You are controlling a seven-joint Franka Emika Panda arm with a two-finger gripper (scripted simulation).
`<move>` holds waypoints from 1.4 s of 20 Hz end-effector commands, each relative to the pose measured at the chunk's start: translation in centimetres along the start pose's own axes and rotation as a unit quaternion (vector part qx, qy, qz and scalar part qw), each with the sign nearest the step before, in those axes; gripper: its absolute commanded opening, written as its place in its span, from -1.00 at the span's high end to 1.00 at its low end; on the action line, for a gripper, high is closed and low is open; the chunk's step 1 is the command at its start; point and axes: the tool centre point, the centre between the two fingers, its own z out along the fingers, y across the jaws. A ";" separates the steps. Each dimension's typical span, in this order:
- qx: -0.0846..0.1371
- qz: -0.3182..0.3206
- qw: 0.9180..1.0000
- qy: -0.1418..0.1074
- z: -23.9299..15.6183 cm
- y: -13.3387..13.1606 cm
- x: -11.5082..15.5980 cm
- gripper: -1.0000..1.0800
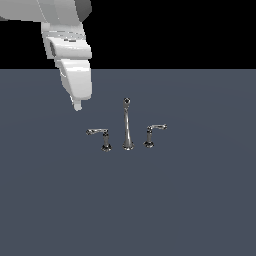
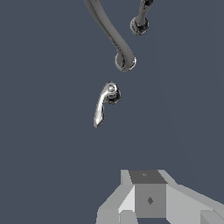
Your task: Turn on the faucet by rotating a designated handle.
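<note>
Hand (image 1: 77, 105) above level handle (image 1: 98, 132); wrist view alone its post top (image 2: 112, 89).

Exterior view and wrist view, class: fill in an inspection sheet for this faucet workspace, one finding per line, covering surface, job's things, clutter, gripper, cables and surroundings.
Surface: flat dark grey-blue floor, unmarked.
Job's things: chrome faucet, its tall spout between two levers; designated handle at the exterior view's left, arm level; twin handle at its right, arm about level too.
Clutter: nothing seen.
Gripper: white gripper hangs above and apart from the designated handle; whether it is open cannot be told.
Cables: nothing seen.
Surroundings: black background beyond the floor.
</note>
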 end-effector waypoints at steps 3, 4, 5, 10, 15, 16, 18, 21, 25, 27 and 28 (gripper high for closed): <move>-0.001 0.038 0.999 0.001 2.3 -1.7 0.9 1.00; -0.001 0.047 0.999 0.002 2.8 -2.1 1.1 1.00; -0.002 0.056 0.998 0.002 3.3 -2.5 1.3 1.00; -0.004 0.102 0.995 0.004 6.1 -4.5 2.7 1.00; -0.005 0.142 0.990 0.006 8.4 -6.0 4.1 1.00; -0.006 0.149 0.989 0.006 8.8 -6.3 4.4 1.00; -0.006 0.162 0.987 0.006 9.5 -6.8 4.8 1.00; -0.006 0.177 0.984 0.007 10.4 -7.4 5.4 1.00; -0.006 0.189 0.982 0.006 11.0 -7.8 5.9 1.00; -0.006 0.192 0.981 0.006 11.2 -7.9 6.0 1.00; -0.006 0.193 0.981 0.006 11.2 -8.0 6.1 1.00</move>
